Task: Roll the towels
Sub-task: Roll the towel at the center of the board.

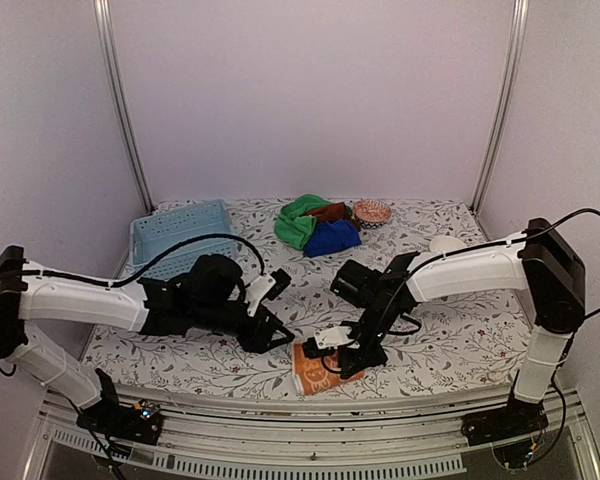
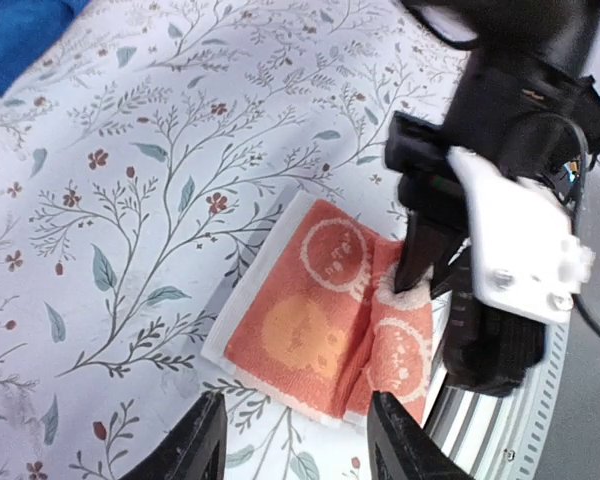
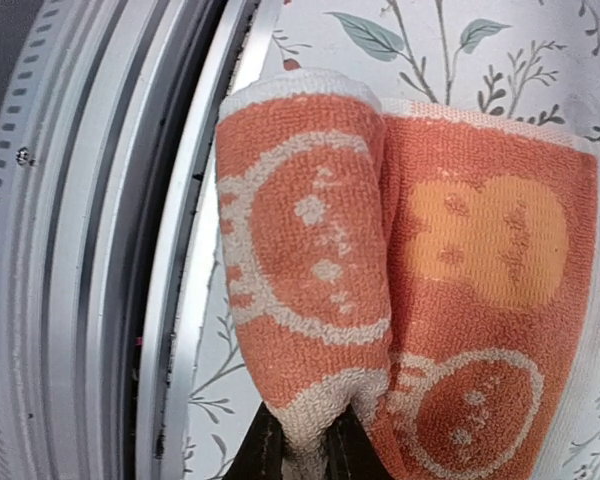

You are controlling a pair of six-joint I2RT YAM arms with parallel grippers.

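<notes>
The orange towel (image 1: 315,372) with cream pattern lies at the table's near edge, its near side folded up into a loose roll (image 3: 300,250) over the flat part (image 3: 490,260). My right gripper (image 3: 305,452) is shut on the roll's cream border and shows from the left wrist view as well (image 2: 420,268). My left gripper (image 2: 302,445) hovers open just left of the towel (image 2: 315,320), nothing between its fingers (image 1: 278,330). Green (image 1: 300,222), deep blue (image 1: 332,238) and rust-brown (image 1: 330,211) towels are heaped at the back.
A light blue slotted basket (image 1: 180,232) stands at the back left. A small patterned bowl (image 1: 372,211) sits beside the towel heap, and a white object (image 1: 445,243) lies to its right. The metal rail (image 3: 100,250) of the table's front edge runs right beside the roll.
</notes>
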